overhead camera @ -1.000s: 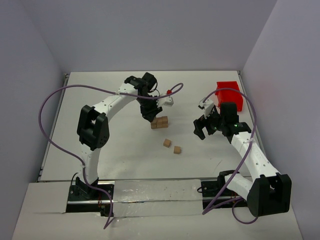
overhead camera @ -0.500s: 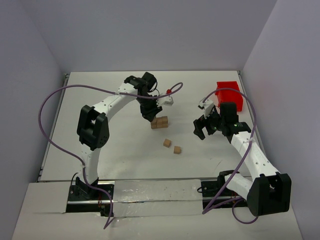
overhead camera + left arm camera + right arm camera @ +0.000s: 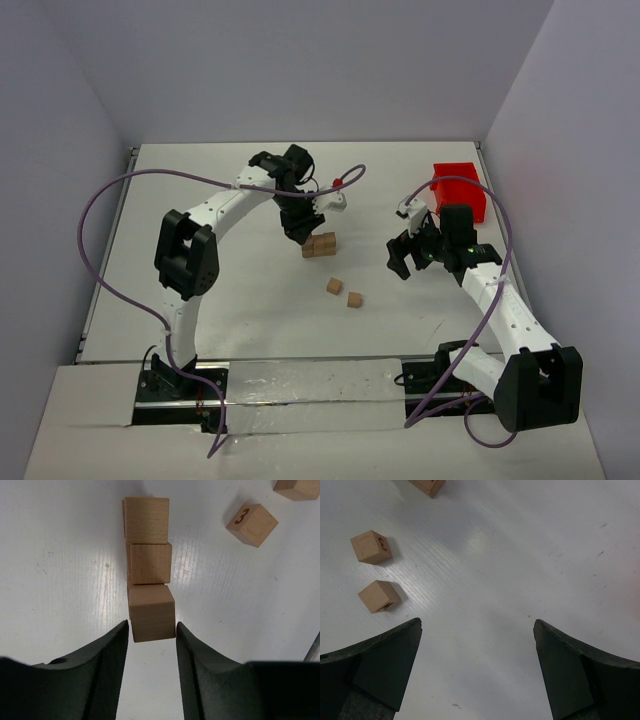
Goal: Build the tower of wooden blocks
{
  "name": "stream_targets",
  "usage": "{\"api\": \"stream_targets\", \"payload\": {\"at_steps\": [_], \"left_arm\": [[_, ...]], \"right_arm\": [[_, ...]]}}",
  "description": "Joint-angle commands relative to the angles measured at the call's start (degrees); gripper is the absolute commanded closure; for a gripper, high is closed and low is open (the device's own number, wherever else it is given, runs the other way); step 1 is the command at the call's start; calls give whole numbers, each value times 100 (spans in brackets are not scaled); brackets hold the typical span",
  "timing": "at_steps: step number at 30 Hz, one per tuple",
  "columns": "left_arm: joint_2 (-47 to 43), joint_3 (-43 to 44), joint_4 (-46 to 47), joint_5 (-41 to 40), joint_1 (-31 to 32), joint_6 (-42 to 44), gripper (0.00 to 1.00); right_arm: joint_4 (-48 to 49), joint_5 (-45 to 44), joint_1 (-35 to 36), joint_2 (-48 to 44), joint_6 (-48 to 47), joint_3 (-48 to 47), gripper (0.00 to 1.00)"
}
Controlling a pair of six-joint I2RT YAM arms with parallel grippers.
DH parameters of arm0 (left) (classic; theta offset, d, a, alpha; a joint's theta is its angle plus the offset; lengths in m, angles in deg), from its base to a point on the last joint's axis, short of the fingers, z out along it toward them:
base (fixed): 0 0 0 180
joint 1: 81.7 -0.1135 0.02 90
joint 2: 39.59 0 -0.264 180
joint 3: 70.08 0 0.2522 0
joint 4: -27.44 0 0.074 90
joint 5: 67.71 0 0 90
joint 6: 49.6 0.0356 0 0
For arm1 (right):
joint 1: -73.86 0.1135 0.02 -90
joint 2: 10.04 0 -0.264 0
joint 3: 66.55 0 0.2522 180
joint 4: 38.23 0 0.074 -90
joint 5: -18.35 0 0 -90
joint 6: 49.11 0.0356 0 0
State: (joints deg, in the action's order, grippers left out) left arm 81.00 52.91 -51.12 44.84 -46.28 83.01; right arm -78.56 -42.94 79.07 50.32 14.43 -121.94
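Note:
The tower (image 3: 320,244) is a short compact stack of tan cubes at mid table. In the left wrist view its top shows as a row of three cubes (image 3: 148,542). My left gripper (image 3: 151,630) stands over the tower's near end, and its fingertips are open on both sides of the nearest top wood block (image 3: 151,612). Two loose wood blocks lie in front of the tower (image 3: 334,286) (image 3: 354,299). One of them (image 3: 252,525) shows a "3". My right gripper (image 3: 477,630) is wide open and empty above bare table, to the right of the loose blocks (image 3: 379,596).
A red plastic bin (image 3: 460,190) stands at the back right, behind my right arm. Purple cables loop from both arms over the table's left and right sides. Grey walls close in the table.

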Motion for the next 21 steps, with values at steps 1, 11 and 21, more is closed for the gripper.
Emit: {"api": "stream_targets", "payload": {"at_steps": [1,11,21], "left_arm": [[50,283,99,15,-27,19,47],[-23,380,44,-14,-26,10,19],[-1473,292,21,125,-342,-299,1]], "right_arm": [[153,99,6,29,-7,-187,0],[134,92,24,37,-9,-188,0],[-68,-269,897,184,-72,-342,0]]}}
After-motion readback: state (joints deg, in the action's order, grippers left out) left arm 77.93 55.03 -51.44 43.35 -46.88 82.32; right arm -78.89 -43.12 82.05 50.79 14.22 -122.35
